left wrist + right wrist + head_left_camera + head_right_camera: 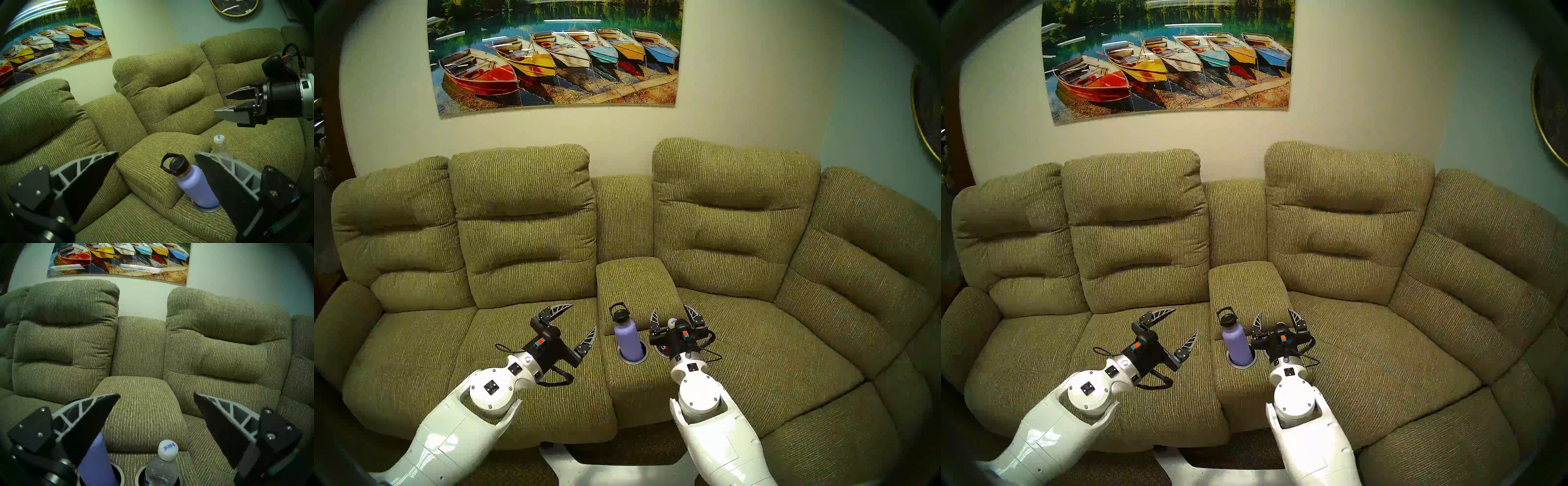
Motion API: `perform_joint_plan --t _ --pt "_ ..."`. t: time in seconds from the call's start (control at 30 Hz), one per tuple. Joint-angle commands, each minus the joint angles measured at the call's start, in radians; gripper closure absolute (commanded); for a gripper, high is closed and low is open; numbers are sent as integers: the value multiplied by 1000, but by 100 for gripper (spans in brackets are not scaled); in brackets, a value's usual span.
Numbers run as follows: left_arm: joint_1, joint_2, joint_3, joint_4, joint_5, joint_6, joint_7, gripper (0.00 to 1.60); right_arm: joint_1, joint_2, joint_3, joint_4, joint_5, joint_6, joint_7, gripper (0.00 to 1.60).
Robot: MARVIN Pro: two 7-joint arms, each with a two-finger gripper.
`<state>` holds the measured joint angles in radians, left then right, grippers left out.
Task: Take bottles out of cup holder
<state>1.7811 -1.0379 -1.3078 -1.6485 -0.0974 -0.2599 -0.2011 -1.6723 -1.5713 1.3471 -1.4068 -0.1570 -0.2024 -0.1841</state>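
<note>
Both bottles stand upright in the cup holders (pixel 633 360) near the front of the olive sofa's (pixel 524 251) middle console. The lavender flask (pixel 628 339) fills the left well, its black loop cap toward the backrest. From the head views the clear bottle (pixel 161 468) in the right well is mostly hidden behind the right wrist; only its white cap (pixel 672 322) and a scrap of label peek out. The right wrist camera shows it plainly, cap printed in blue, body sunk in the silver-rimmed well just beside the flask.

The right pincer (pixel 674 314) hangs over that bottle with its fingers spread wide, one to each side of the cap and touching nothing. The left pincer (pixel 577 322) hovers above the left seat cushion, also spread apart and empty, its right finger near the flask but clear of it. The left wrist view (tilted) adds what the others lack: the right pincer seen side-on, above the clear bottle, and a wall clock's numerals at the top, right of centre. A boat painting (pixel 556 54) hangs over the backrest.
</note>
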Motion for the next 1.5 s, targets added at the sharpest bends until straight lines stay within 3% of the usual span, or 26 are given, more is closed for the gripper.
perform_joint_plan --t 0.0,0.6,1.2,1.47 --pt "-2 0 2 -24 1 -6 -2 0 -1 3 0 -45 15 -21 4 0" --pt "-3 2 4 -25 0 -6 0 0 -2 18 -14 -47 25 -14 32 0" --pt "-4 4 7 -23 -2 -7 2 0 128 17 -195 108 107 -22 32 0" --pt "-5 4 8 -23 -3 -7 3 0 190 -3 -236 199 134 -44 -1 0"
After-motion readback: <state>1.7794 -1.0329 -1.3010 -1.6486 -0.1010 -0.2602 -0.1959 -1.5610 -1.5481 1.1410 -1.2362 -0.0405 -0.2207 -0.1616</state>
